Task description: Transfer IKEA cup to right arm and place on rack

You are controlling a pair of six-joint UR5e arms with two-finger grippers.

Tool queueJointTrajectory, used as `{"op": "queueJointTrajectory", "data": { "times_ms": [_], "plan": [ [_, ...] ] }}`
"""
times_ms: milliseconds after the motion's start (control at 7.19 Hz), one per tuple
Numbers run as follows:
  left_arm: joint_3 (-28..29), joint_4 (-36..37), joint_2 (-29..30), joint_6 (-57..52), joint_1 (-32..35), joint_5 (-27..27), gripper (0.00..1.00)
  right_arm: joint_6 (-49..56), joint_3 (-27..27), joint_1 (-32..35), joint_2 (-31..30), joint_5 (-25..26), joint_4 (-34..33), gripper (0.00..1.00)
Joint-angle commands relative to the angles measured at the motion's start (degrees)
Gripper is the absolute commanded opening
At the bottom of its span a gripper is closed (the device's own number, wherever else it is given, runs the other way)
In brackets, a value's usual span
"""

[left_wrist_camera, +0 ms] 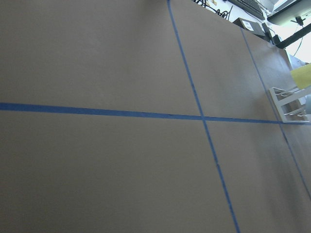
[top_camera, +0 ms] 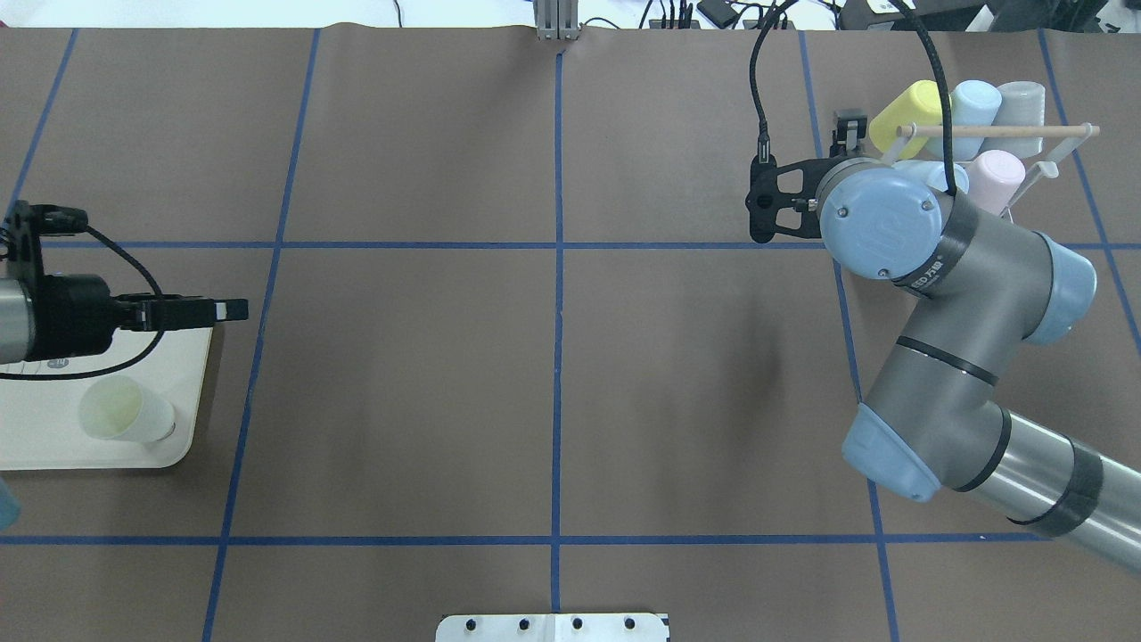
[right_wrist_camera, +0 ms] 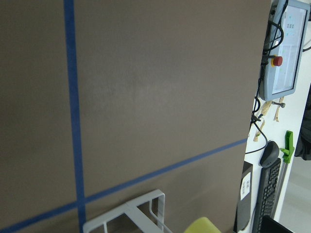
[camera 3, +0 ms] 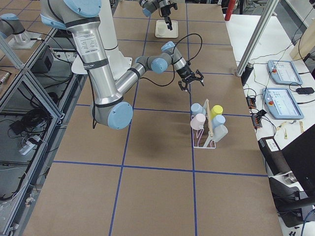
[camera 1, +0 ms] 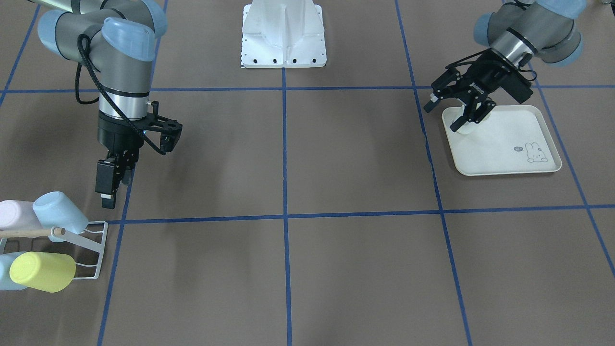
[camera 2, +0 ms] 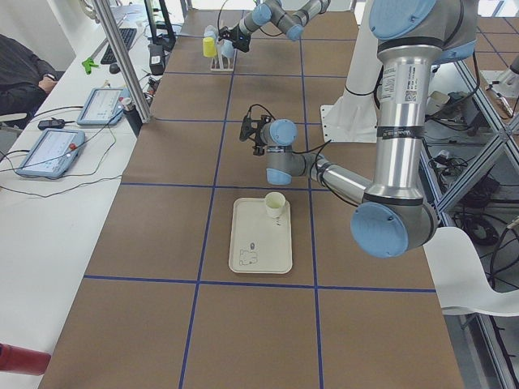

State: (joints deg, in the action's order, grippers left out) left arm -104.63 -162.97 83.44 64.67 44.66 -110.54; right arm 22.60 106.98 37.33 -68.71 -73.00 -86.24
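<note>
On the cream rabbit-print tray [top_camera: 192, 392], near its corner closest to the robot and table centre, the pale IKEA cup [top_camera: 125, 412] stands upright. The left gripper [camera 1: 460, 111] hovers high over the table beside the tray, its fingers seemingly wide open and holding nothing, though the angle is poor. Well apart from the tray, the white wire rack [camera 1: 93, 250] carries yellow, blue and pink cups. The right gripper [camera 1: 111, 185] hangs just beside the rack, fingers apparently wide open, empty.

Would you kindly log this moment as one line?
left gripper: high over table, beside tray | right gripper: empty, near rack | cup: upright on tray
</note>
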Motion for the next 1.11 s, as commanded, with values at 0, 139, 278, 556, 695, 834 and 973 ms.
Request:
{"op": "queueJointTrajectory", "data": {
  "times_ms": [0, 139, 278, 556, 695, 834, 973],
  "plan": [
    [0.0, 0.0, -8.1, -14.2, 5.2, 0.2, 1.0, -11.9, 0.1, -1.5, 0.1, -4.3, 8.3, 0.98],
    [0.6, -0.1, -10.2, -17.2, 5.9, 0.4, 1.0, -19.9, -0.4, -1.6, -0.3, -6.9, 14.7, 0.98],
    [1.0, -0.2, -11.4, -18.4, 5.9, 1.2, 1.0, -26.1, -0.2, -1.9, -0.5, -11.7, 17.8, 0.98],
    [1.1, -0.2, -13.6, -18.3, 4.7, 6.3, 1.0, -34.2, 0.2, -2.0, 0.2, -18.8, 20.0, 0.98],
    [2.1, -0.1, -13.6, -17.7, 2.1, 6.8, 1.0, -34.3, 0.2, -2.0, 0.1, -18.8, 20.5, 0.98],
    [2.8, -0.1, -13.4, -17.4, -0.2, 7.9, 1.0, -35.0, 0.2, -2.0, 0.2, -18.8, 20.6, 0.98],
    [2.8, -0.1, -13.4, -16.3, -2.9, 8.4, 1.0, -36.8, 0.3, -2.2, 0.2, -18.9, 20.7, 0.98]
  ]
}}
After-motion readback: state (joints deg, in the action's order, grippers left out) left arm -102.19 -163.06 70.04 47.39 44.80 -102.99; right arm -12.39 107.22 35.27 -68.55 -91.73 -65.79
